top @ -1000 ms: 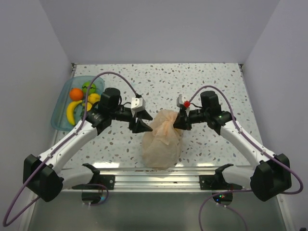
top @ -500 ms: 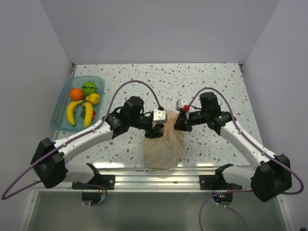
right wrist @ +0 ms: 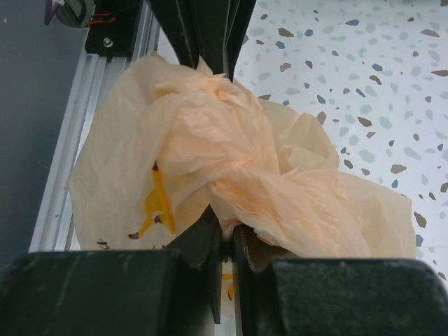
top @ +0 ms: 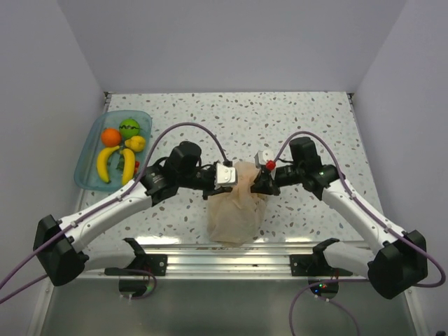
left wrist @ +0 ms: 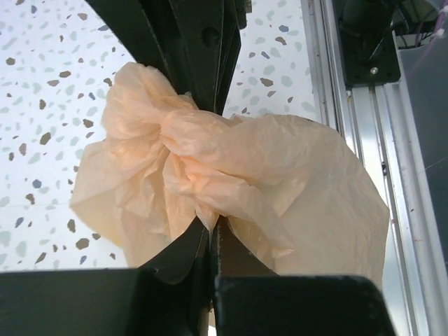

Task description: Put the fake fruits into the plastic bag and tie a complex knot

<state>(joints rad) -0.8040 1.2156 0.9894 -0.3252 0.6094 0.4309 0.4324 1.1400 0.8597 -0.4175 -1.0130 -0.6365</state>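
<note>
My left gripper (left wrist: 212,234) has swung in to face my right gripper (right wrist: 225,234), and both now look clamped on the twisted neck of the bag (top: 234,213) between them, so I judge the knot (right wrist: 238,175) is ready for tightening.

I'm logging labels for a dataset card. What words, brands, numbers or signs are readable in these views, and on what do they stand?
No readable text in any view.
plastic bag: yellow print shows through the crumpled film, too folded to read; the tiny dark marks below it are too small to read.
green ball: a dark zigzag marking, no letters.
</note>
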